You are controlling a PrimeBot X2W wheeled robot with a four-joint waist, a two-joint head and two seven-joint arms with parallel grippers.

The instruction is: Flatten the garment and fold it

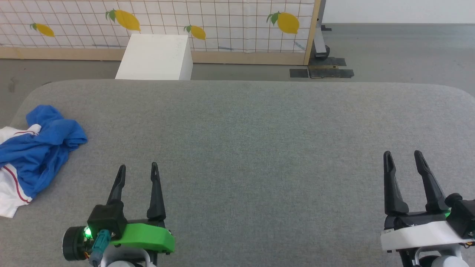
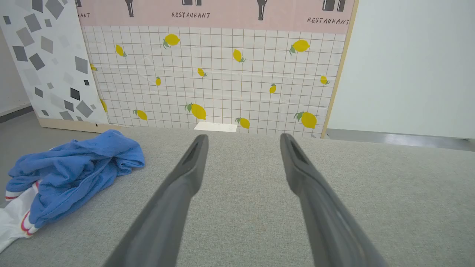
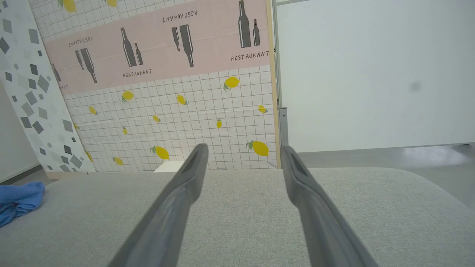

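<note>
Though near left hand (image 1: 138,165), garment (image 1: 41,155) in heap.

left jaws: long black tapered pair, bright green mount (image 1: 148,237), green light (image 1: 88,232) glowing, teal plug (image 1: 101,241) | right jaws: same black pair, white mount (image 1: 419,235)

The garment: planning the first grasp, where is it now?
Head view: the garment lies crumpled at the left edge of the grey table, left of the left gripper, untouched.
</note>
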